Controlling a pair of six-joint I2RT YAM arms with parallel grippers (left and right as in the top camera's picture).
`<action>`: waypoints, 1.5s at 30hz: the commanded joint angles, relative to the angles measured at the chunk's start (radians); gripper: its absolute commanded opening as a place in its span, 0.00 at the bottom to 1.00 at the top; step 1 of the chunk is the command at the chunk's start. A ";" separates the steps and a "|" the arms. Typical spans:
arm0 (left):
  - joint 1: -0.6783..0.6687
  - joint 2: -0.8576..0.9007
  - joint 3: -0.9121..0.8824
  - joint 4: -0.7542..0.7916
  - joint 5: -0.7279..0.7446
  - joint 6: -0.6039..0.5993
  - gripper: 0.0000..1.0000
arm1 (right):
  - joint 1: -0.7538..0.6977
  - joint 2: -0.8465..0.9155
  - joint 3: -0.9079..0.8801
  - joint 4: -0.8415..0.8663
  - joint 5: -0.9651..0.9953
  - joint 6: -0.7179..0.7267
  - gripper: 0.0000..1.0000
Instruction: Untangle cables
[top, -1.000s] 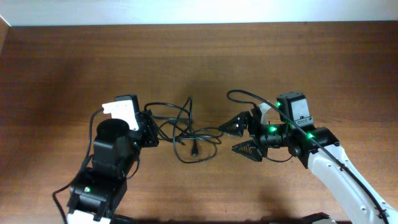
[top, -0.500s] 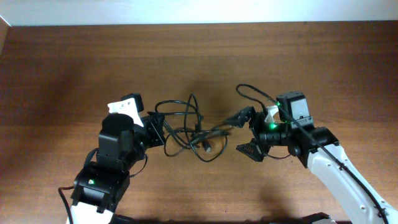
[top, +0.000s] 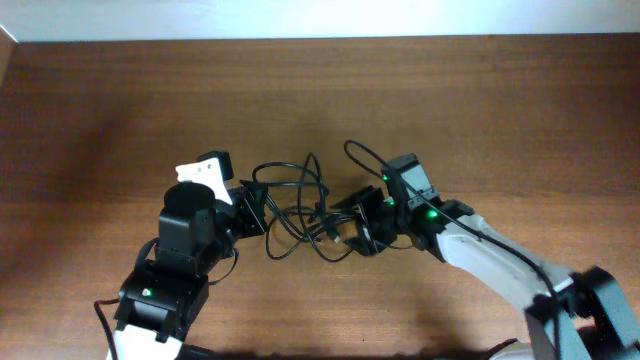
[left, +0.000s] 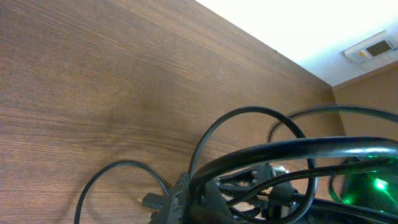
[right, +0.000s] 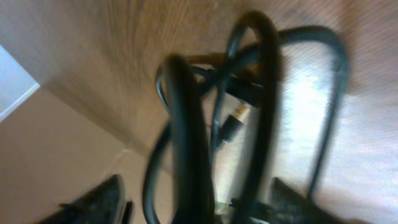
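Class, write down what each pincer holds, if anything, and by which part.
Left pincer: the tangle of thin black cables, gripped at its left edge. Right pincer: around the tangle's right side, but a grip cannot be told.

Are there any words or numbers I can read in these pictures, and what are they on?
No text can be read anywhere.
White box on the wall, left wrist view: it has a small dark panel, too small and blurred to read.
Cables: no labels visible.
Table: bare wood grain, no writing.
Green lights on the robot: only glowing dots, not signs.
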 joint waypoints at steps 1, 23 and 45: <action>0.006 -0.005 0.019 0.010 0.018 -0.014 0.00 | 0.014 0.040 0.004 0.046 -0.032 0.029 0.43; 0.006 -0.005 0.018 -0.227 -0.245 -0.055 0.00 | -0.299 0.040 0.005 0.534 -0.833 -0.261 0.04; 0.006 -0.005 0.018 -0.426 -0.316 -0.081 0.00 | -0.523 0.039 0.004 0.576 -0.798 0.207 0.04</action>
